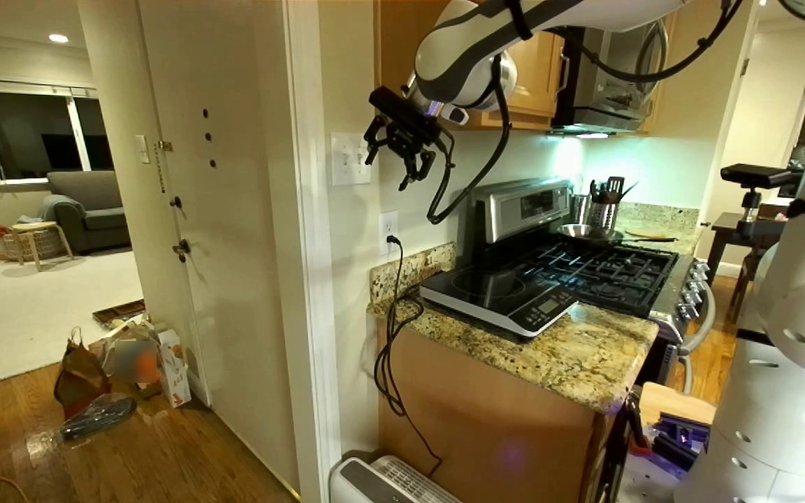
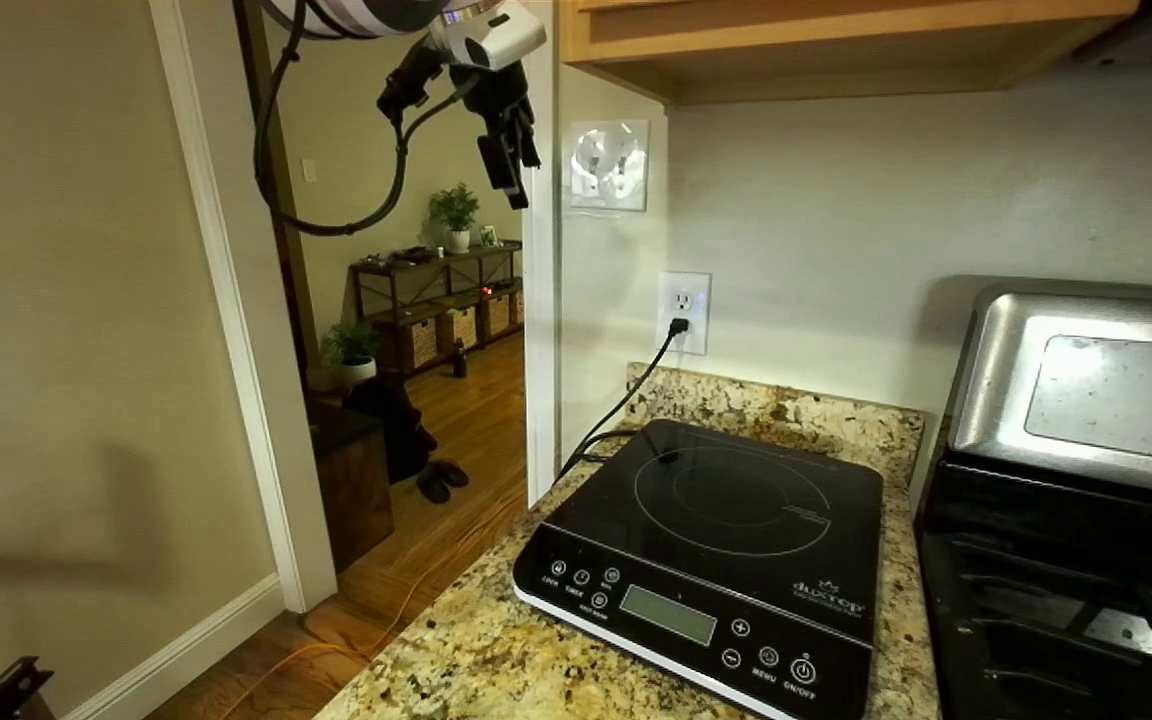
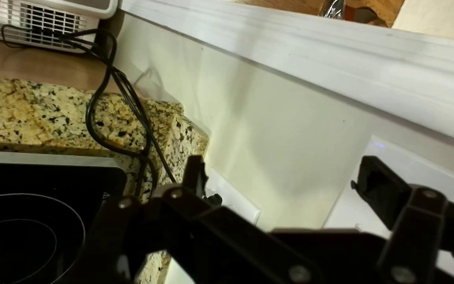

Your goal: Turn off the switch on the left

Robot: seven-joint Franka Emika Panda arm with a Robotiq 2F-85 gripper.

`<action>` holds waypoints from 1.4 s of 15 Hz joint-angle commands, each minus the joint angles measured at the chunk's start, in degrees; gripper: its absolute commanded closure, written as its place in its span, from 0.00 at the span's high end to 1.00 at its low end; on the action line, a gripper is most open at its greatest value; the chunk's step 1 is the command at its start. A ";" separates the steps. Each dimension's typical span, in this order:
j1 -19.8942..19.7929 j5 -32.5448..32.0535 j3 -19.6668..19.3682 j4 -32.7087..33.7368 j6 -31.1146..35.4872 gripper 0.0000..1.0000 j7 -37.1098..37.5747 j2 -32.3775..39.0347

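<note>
Small white switch [image 2: 591, 168], the left one in a glossy, roughly square white wall plate [image 2: 609, 190], is your target; look for it toward twelve o'clock in an exterior view. Your black two-fingered gripper [image 1: 387, 168] stands wide, its fingers well apart with nothing between them, and the plate lies at about nine o'clock from it in an exterior view.

Press in with that spread and your aim slightly off, and a finger may land on bare plate or flip what looks like a second switch [image 2: 624, 170]. Sweep too low and you could knock the black plug [image 2: 678, 326] in the tall white outlet plate [image 2: 696, 315], at six o'clock from the gripper. Too hard a push could jam a fingertip against the cream-painted wall [image 2: 601, 280].

In the wrist view your own linkages cover much of the square plate, and the frame edge at three o'clock cuts it off. Glare washes out the switch, so you cannot tell which way its lever points. The fingertips seem clear of the plate, though depth here is hard to judge.
</note>
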 commanded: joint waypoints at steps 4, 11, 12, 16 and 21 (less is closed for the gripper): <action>-0.16 2.16 -0.87 2.82 1.84 1.00 -0.29 1.96; 0.21 6.51 -1.68 12.02 4.36 1.00 -0.84 9.16; 0.23 6.87 -1.72 13.52 4.42 1.00 -0.80 10.49; 0.36 8.08 -1.88 19.73 4.13 1.00 -0.64 16.17; 0.59 6.92 -2.82 24.15 3.58 1.00 0.43 19.50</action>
